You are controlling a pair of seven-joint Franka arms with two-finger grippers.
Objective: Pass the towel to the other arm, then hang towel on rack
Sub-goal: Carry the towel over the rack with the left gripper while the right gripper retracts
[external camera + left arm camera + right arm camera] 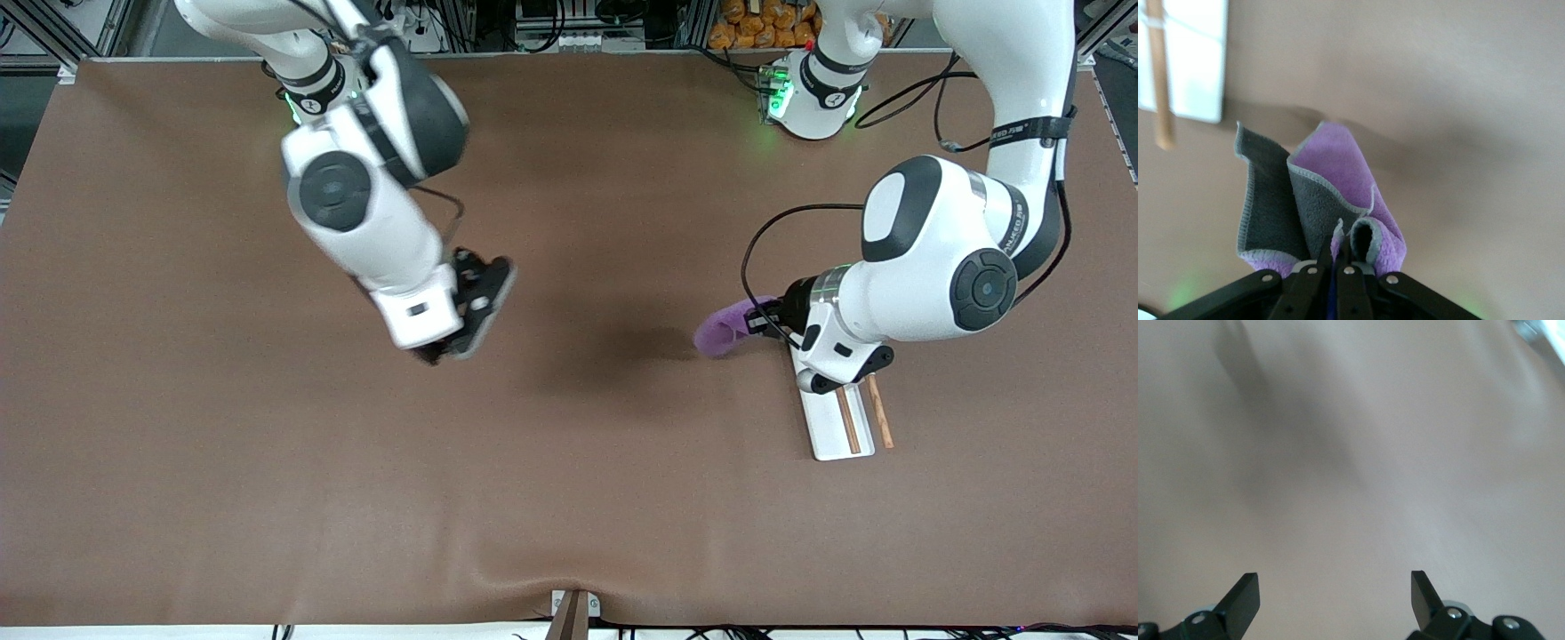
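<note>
- Left gripper (1329, 257) pinched tight on the towel (1318, 200); towel hangs off the fingers in folds, purple face and dark grey underside both showing.
- In the front view the towel (725, 327) is up in the air, sticking out of the left gripper (766, 318) toward the right arm's end of the table, just beside the rack (831, 427).
- Rack lies flat on the table, white base with two brown rods, long axis running from the robots' bases toward the front camera. The left wrist hides the end of it nearer the bases.
- Key relation: towel is off to the side of the rack, not over the rods; the holding arm is the one right at the rack. Looks like the handover is done and hanging is the step in hand; next move likely needs the towel carried across, over the rods.
- Right gripper (469, 311) over bare table (178, 400), well apart from towel and rack; jaws wide, nothing in them. This arm is moving away.
- Left wrist view only: fold detail, grip point at a bunched edge, rack corner and one rod off to the side of the towel.
- Right wrist view only: right fingertips (1245, 597) clearly spread, table under them.
- Front view only: where both arms sit and the rack's full line.
</note>
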